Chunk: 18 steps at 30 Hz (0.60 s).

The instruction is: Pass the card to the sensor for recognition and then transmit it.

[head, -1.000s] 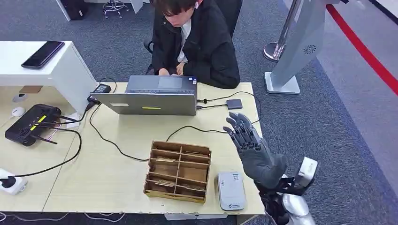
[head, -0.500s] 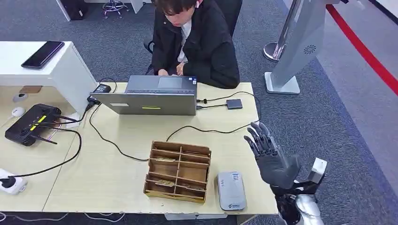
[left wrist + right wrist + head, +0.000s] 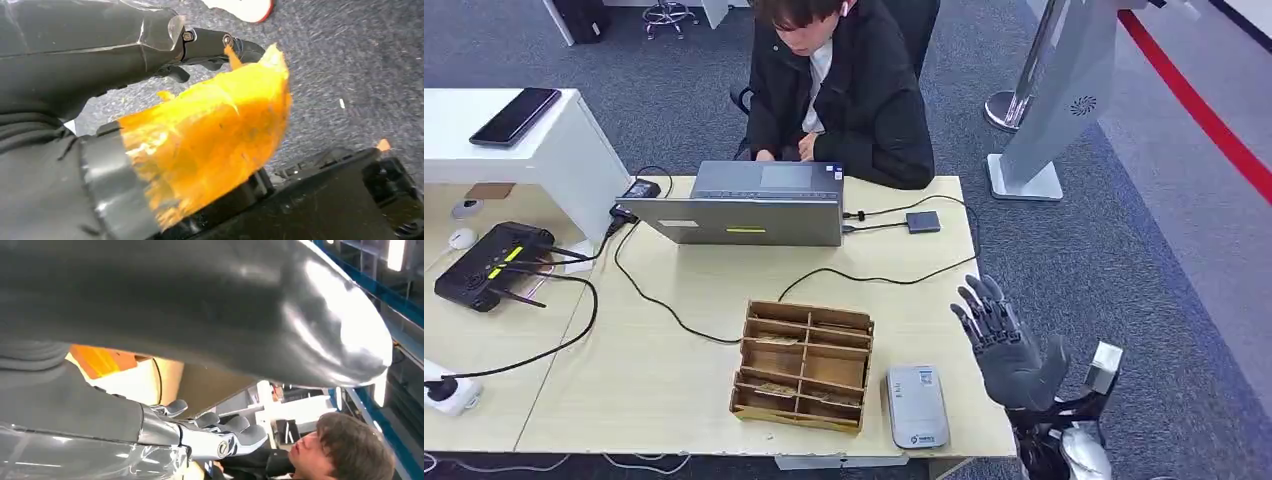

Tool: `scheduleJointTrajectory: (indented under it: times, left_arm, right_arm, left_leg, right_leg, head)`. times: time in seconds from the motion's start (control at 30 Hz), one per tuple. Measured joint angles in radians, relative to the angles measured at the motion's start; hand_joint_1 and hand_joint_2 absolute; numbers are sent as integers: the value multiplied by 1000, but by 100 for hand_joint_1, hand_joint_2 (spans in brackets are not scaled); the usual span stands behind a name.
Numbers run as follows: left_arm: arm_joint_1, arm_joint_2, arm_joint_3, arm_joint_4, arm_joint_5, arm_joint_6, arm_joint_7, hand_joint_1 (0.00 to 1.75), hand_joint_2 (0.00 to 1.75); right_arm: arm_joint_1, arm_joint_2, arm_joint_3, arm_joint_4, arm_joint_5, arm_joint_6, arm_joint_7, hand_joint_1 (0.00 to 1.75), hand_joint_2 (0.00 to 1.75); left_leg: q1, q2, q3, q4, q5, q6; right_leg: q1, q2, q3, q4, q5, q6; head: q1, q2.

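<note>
The right robot hand (image 3: 1009,350) stands raised off the counter's (image 3: 674,370) right edge, fingers spread wide, holding nothing; the grey sensor (image 3: 915,405) lies flat just beside the cardboard organizer (image 3: 804,364); cards, if any, cannot be made out; the left robot hand's (image 3: 210,45) state cannot be told.

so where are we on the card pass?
Nothing visibly done. The right hand is raised off the table's right edge, fingers spread, holding no card. Left: pick a card from the cardboard organizer, present it to the grey reader, then pass it on.
</note>
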Motion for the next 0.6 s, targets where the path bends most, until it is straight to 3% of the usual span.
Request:
scheduleJointTrajectory:
  times: [0.37, 0.6]
  left_arm:
    - [-6, -8, -18, 0, -13, -8, 51, 0, 0]
    - [-5, -2, -24, 0, -14, -11, 53, 0, 0]
  right_arm:
    - [23, 20, 7, -21, -8, 14, 2, 0, 0]
    - [24, 47, 39, -43, 0, -10, 31, 0, 0]
  left_leg:
    - [0, 0, 0, 0, 0, 0]
    - [0, 0, 0, 0, 0, 0]
  right_leg:
    - [0, 0, 0, 0, 0, 0]
    - [0, 0, 0, 0, 0, 0]
  head:
    - [0, 0]
    - [0, 0]
